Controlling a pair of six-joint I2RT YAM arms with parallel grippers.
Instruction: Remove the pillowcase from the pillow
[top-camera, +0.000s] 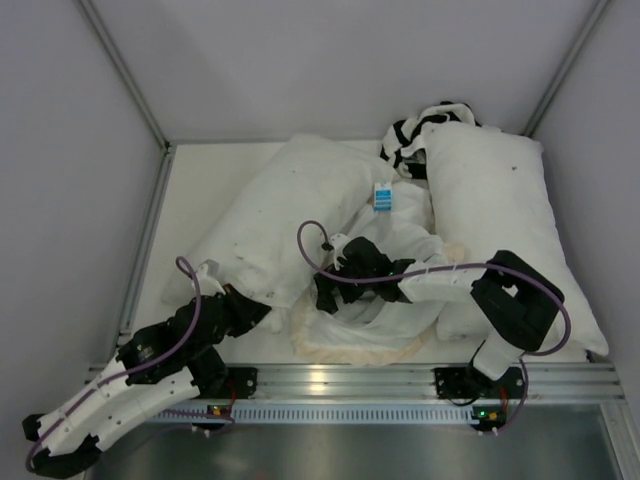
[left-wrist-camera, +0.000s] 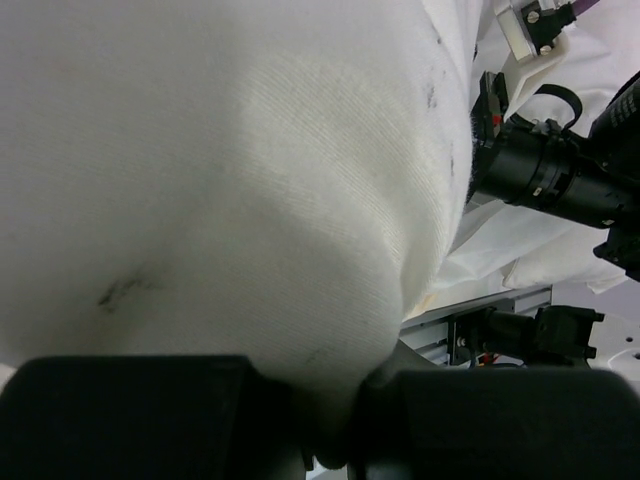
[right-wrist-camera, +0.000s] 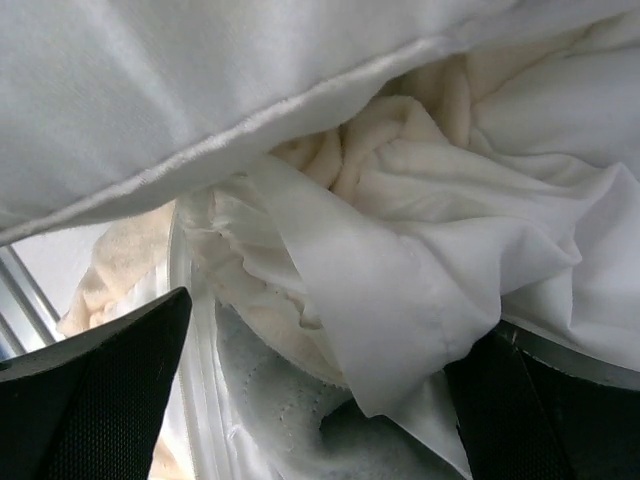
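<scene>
White pillow (top-camera: 290, 200) corner pinched in your left end effector (left-wrist-camera: 330, 420) — right end effector (right-wrist-camera: 320, 400) gapes over the pillowcase (top-camera: 385, 305); clamp its fabric, then pull right.

Speckled pillow (left-wrist-camera: 230, 180) pinched in the left claw (left-wrist-camera: 330, 420)
White knit bulges over black fingers (left-wrist-camera: 130, 410); right arm (left-wrist-camera: 560, 170) and metal rail (left-wrist-camera: 480, 305) at right.
</scene>
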